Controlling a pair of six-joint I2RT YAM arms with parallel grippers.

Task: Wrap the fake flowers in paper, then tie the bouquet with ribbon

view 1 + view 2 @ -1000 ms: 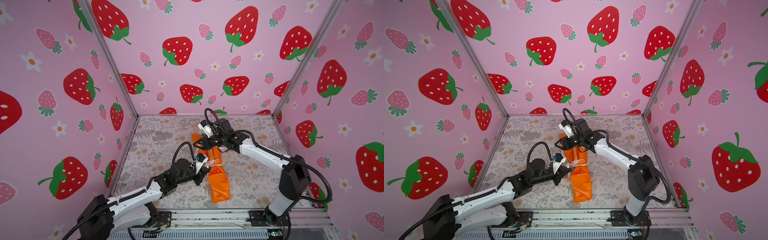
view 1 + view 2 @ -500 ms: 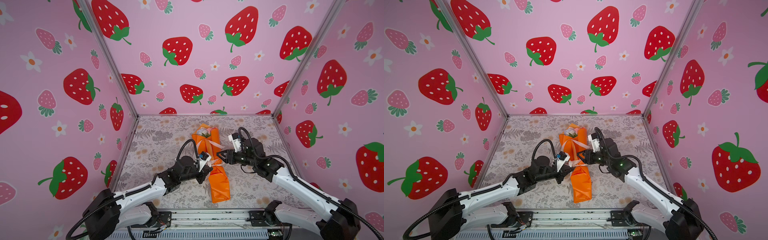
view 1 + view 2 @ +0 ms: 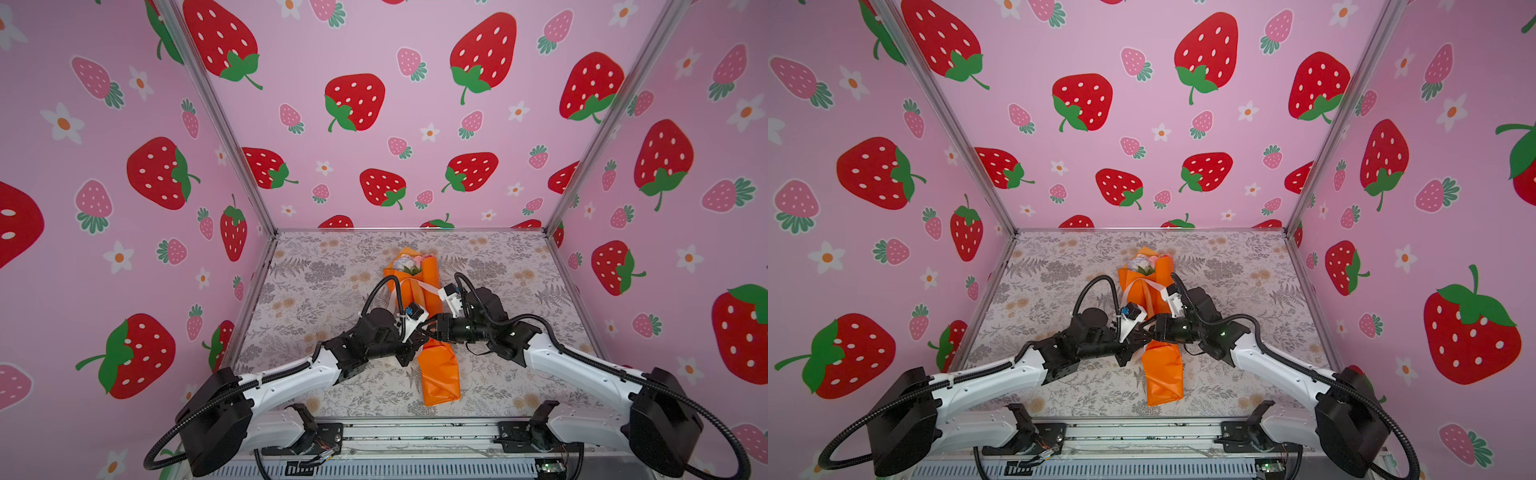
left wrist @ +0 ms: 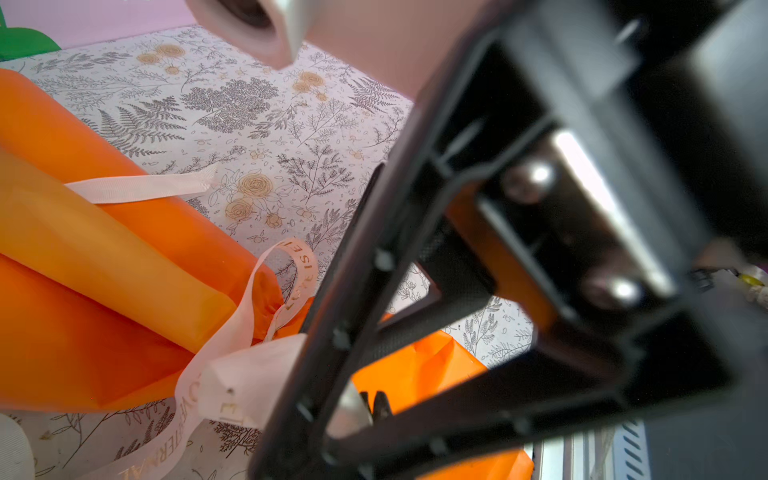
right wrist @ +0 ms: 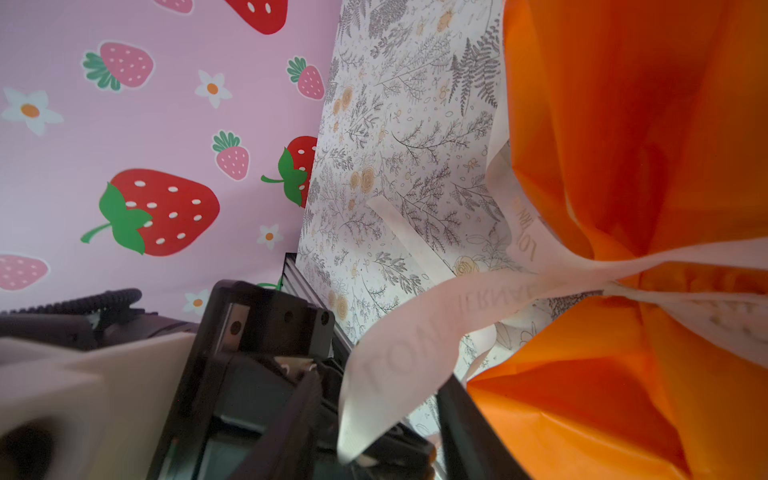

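The bouquet (image 3: 440,370) is laid top-to-bottom mid-frame. At its waist the ribbon tail (image 5: 415,332) is flanked by the left gripper (image 3: 411,350), jaws pressed together, and the right gripper (image 3: 426,327), whose jaws are partly open.

Staged robot test booth: strawberry-print walls (image 3: 374,50) on metal posts (image 3: 249,183), floral-papered bench (image 3: 324,282), two arms (image 3: 291,380) bolted to a rail (image 3: 415,432).

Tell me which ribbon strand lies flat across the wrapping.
The plain, unlettered strand, stretched flat over the orange wrapping to a free cut end; the gold-lettered strand curls into a loop instead.
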